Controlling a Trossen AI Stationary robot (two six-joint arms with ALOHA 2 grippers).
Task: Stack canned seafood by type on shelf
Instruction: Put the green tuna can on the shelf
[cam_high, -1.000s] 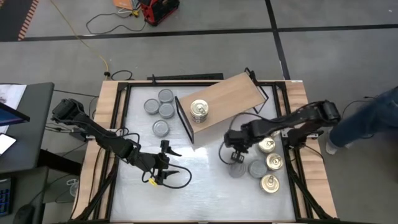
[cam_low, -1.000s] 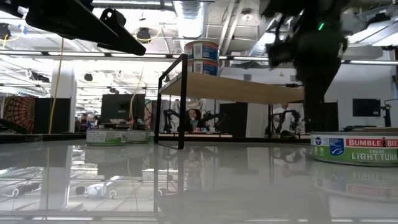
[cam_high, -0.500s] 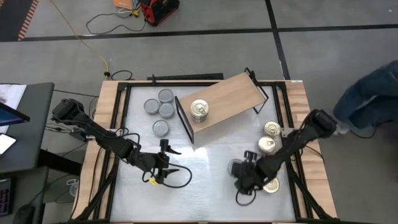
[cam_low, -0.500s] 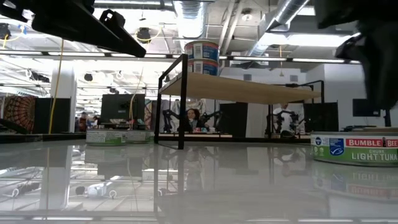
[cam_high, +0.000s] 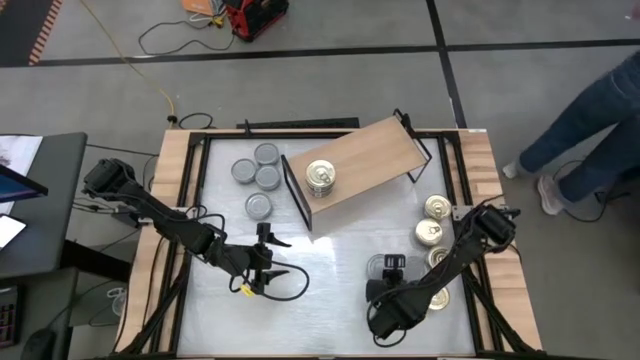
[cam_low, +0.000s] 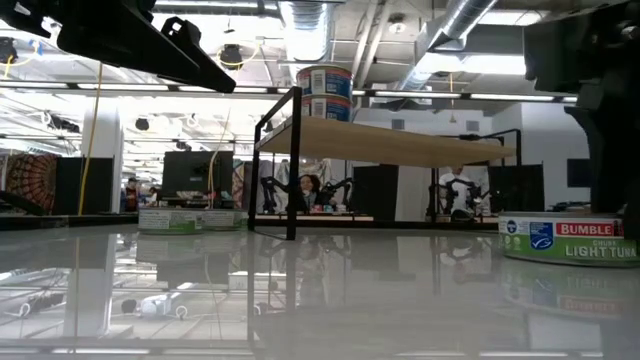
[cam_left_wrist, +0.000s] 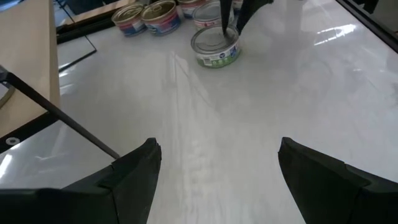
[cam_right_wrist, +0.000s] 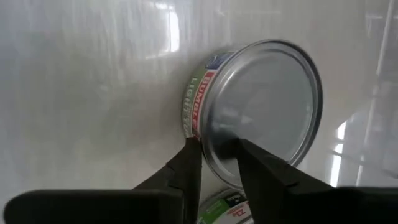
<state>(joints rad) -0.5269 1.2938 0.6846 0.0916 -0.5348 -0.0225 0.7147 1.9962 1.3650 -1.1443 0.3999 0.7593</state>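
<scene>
We see the right gripper (cam_right_wrist: 214, 155) low over the front right of the worktop (cam_high: 320, 260), its fingers a narrow gap apart across the rim of a grey-topped tin (cam_right_wrist: 261, 106); one finger lies on the lid, the other at the label side. Whether they press the rim we cannot tell. The left gripper (cam_left_wrist: 217, 168) hovers over the front left of the worktop, fingers spread wide and holding nothing.

The shelf (cam_high: 355, 160) stands askew at the back of the white worktop, with gold-lidded tins (cam_low: 324, 92) stacked near its left end. Four grey tins (cam_high: 257, 172) lie to the left of the shelf. Gold-lidded tins (cam_high: 434, 218) lie along the right edge, close by the right arm. In the low view a "Bumble Bee Light Tuna" tin (cam_low: 570, 238) rests at the right, under the dark gripper.

Beyond the table we see a grey floor with cables, a red device and a person's jeans-clad legs (cam_high: 585, 110) at the right.

The left arm reaches in from the left edge, bent low. The right arm runs from the right edge toward the front, folded down.
</scene>
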